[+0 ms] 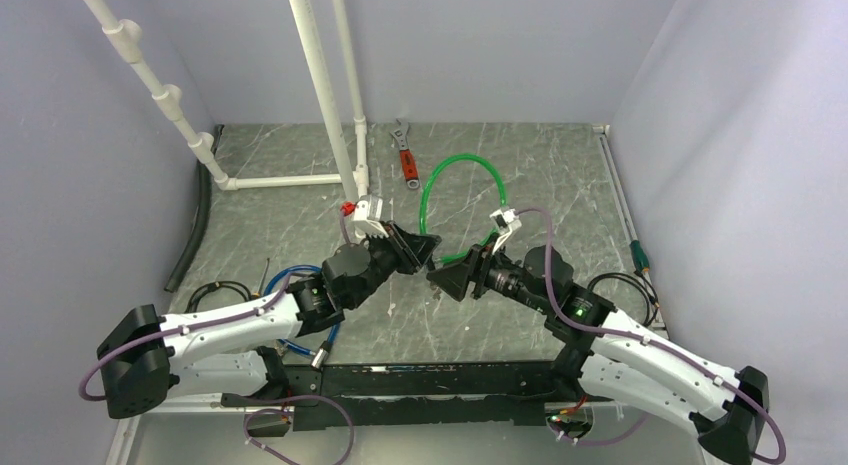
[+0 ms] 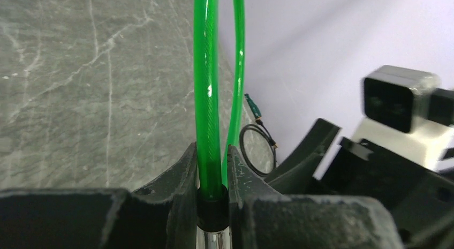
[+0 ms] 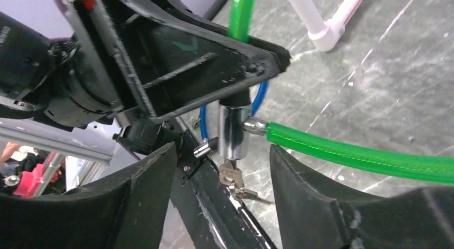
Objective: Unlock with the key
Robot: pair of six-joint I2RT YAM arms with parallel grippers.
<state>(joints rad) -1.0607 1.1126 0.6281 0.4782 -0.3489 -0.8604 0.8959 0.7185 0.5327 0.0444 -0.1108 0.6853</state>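
**Q:** What does the left of the figure show?

**A:** The left fingers (image 2: 182, 176) are closed narrowly on the green cable (image 2: 206, 88) at its black collar. They hold the silver lock cylinder (image 3: 231, 128) off the table (image 1: 560, 185), with its keyhole end pointing down.

**Q:** Where is the key?

**A:** The key (image 3: 229, 173) is at the centre, seated in the lower end of the cylinder. A second small key of the bunch hangs just below it. Nothing grips either one.

**Q:** And on the right?

**A:** The right fingers (image 3: 147, 195) stand wide apart, one on each side of the key. They touch neither the key nor the cylinder.

**Q:** How far along is the task?

**A:** Insertion appears complete, since the key stays in the keyhole unaided. The cable's metal tip (image 3: 255, 125) meets the side of the cylinder and looks plugged in, so the lock is probably not yet released. The views do not show whether the key has been turned. What seems to be left is to grip the key head, turn it if that is not yet done, and draw the tip out of the cylinder.
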